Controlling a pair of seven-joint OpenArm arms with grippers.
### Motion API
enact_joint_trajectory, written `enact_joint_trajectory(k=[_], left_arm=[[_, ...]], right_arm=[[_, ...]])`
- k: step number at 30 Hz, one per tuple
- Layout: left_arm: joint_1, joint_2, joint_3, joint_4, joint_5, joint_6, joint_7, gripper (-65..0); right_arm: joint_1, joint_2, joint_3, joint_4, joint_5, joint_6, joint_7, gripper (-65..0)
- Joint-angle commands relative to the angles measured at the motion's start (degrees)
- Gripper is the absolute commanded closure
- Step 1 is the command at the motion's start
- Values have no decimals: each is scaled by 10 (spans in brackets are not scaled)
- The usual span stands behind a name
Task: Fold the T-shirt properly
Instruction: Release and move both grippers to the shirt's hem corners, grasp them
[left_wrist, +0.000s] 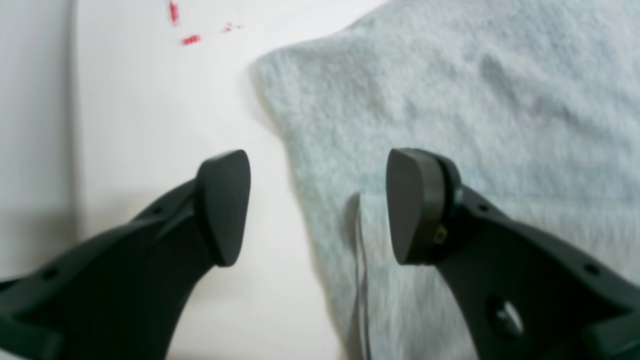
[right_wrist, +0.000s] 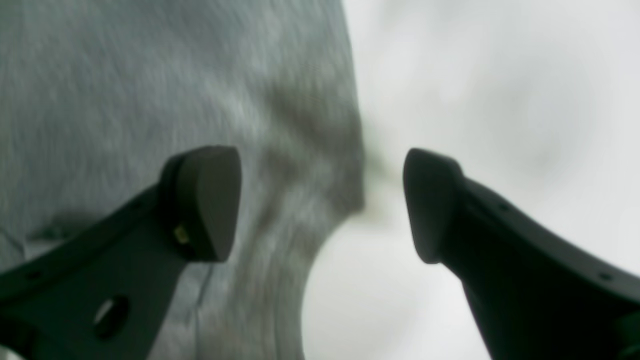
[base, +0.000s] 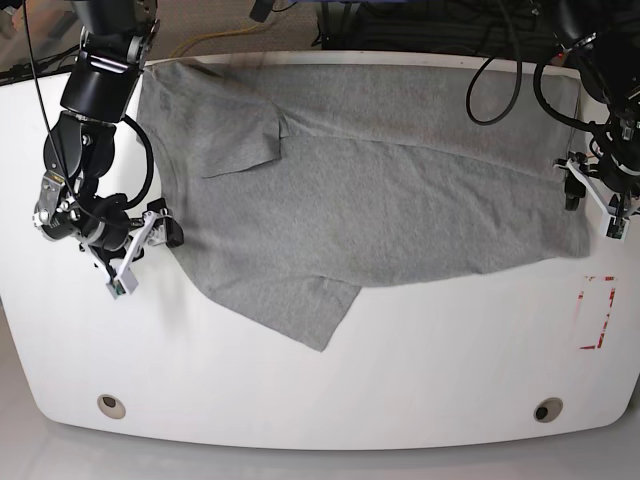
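One grey T-shirt (base: 370, 190) lies spread flat on the white surface (base: 420, 370), with one sleeve folded over near the top and another pointing down. No letters or tags can be read on it. Two grippers sit at its two ends. The left gripper (left_wrist: 317, 207) has its jaws wide apart over the shirt's edge, holding nothing. The right gripper (right_wrist: 322, 205) has its jaws wide apart too, over the other edge, and is also empty. Red marks (base: 598, 313) show on the surface.
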Motion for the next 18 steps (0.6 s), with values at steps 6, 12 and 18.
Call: enact_joint_trajectory(k=[6, 12, 18], left_arm=[[-69, -30, -2, -78, 15, 29, -13, -397], [-102, -32, -1, -106, 42, 29, -13, -397], [-101, -32, -2, -105, 43, 29, -13, -397]], right_arm=[[105, 23, -94, -156, -12, 1, 120, -487], [190, 6, -139, -298, -105, 1, 230, -488], [260, -8, -175, -436, -161, 1, 339, -488]])
